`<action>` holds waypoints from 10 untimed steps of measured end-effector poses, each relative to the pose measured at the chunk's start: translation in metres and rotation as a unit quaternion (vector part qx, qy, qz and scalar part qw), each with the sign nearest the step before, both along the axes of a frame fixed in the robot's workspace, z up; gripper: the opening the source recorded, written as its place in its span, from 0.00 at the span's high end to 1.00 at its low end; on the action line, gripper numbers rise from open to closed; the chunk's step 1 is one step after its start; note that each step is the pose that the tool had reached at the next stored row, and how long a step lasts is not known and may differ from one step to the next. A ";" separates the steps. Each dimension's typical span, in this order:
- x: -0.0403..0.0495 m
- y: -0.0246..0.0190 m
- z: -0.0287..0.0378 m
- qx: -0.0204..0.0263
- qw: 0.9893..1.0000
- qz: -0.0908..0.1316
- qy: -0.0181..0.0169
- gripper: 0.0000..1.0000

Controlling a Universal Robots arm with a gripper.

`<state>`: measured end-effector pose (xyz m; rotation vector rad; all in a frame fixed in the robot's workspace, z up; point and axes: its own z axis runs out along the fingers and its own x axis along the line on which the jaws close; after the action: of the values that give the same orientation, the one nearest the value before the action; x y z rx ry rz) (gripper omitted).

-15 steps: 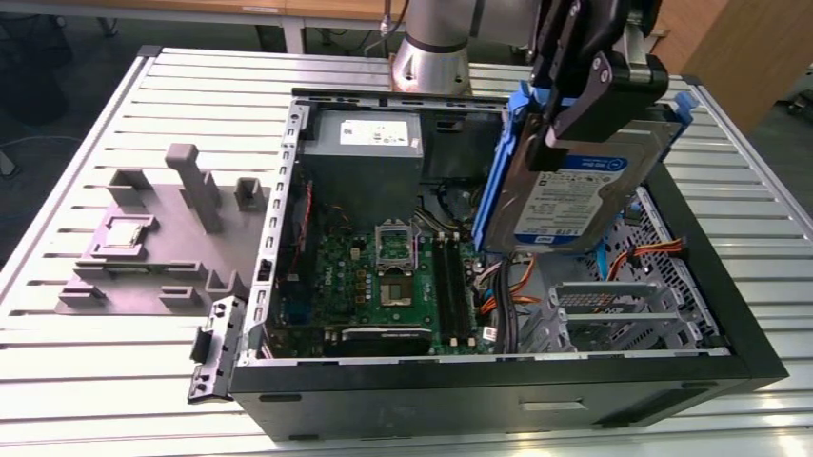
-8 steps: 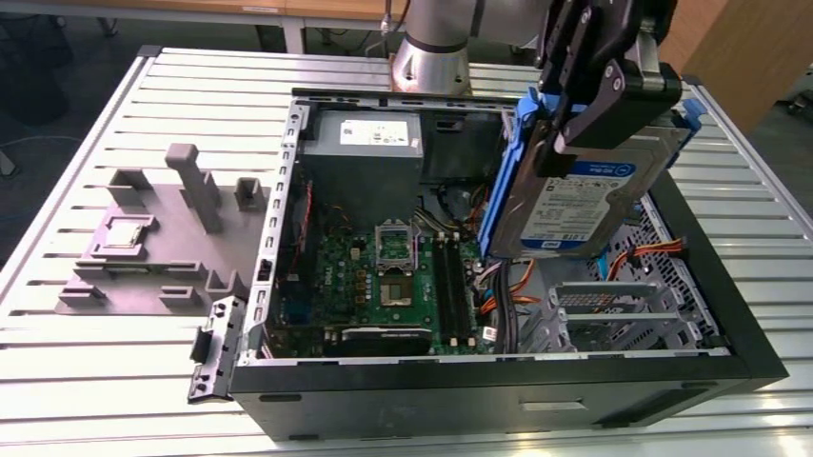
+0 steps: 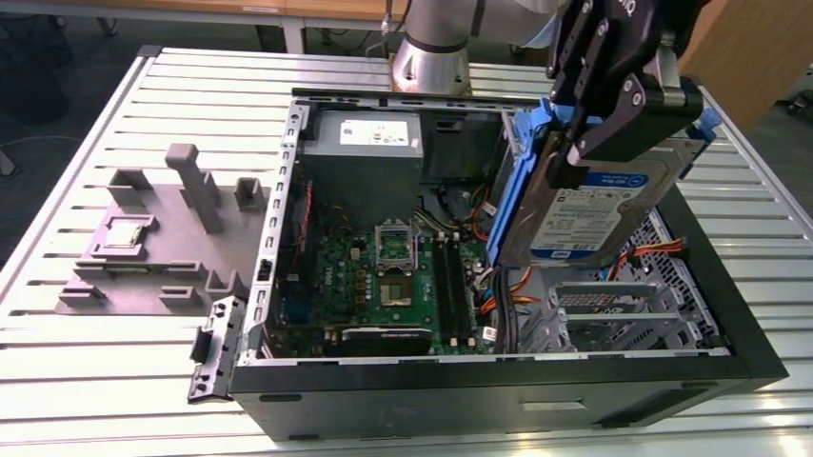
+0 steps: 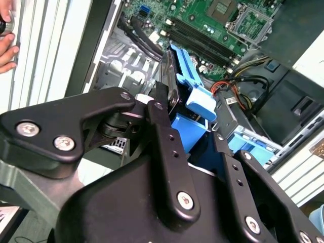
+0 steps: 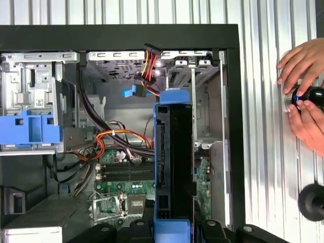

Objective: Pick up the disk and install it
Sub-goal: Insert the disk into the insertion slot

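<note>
Case (image 3: 508, 390), black sheet-metal box w/ lid off, sits nearest. Inside: perforated silver cage (image 3: 610, 309), green motherboard (image 3: 394, 271). Above cage, gripper (image 3: 578, 157), its black linked fingers clamped on disk (image 3: 595, 214), a flat grey metal slab w/ blue plastic bracket, tilted on edge. Grey PSU box (image 3: 362, 143) at back.

Pale slatted metal surface (image 3: 102, 371), ribbed in long parallel grooves, evenly and brightly lit with only soft shadows. Past its far edge, a wooden desk top (image 3: 190, 6) on a white leg (image 3: 293, 36). Dark grey floor (image 3: 51, 124) at the exterior view's left. Light-brown wooden panel (image 3: 763, 38) at the exterior view's upper right.
</note>
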<state>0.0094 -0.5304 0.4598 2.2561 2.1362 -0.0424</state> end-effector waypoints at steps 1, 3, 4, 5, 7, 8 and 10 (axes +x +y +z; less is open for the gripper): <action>0.0022 -0.0002 -0.0002 0.000 1.000 0.000 0.000 0.63; 0.0076 -0.0006 -0.0006 0.000 1.000 0.000 0.000 0.63; 0.0101 -0.0007 -0.0007 0.000 1.000 0.000 0.000 0.63; 0.0124 -0.0008 -0.0009 -0.001 1.000 0.000 0.000 0.63; 0.0163 -0.0010 -0.0011 -0.001 1.000 0.000 0.000 0.63; 0.0180 -0.0011 -0.0014 -0.001 1.000 0.000 0.000 0.63; 0.0209 -0.0017 -0.0017 -0.001 1.000 0.000 0.000 0.63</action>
<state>0.0303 -0.5321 0.4581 2.2553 2.1343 -0.0452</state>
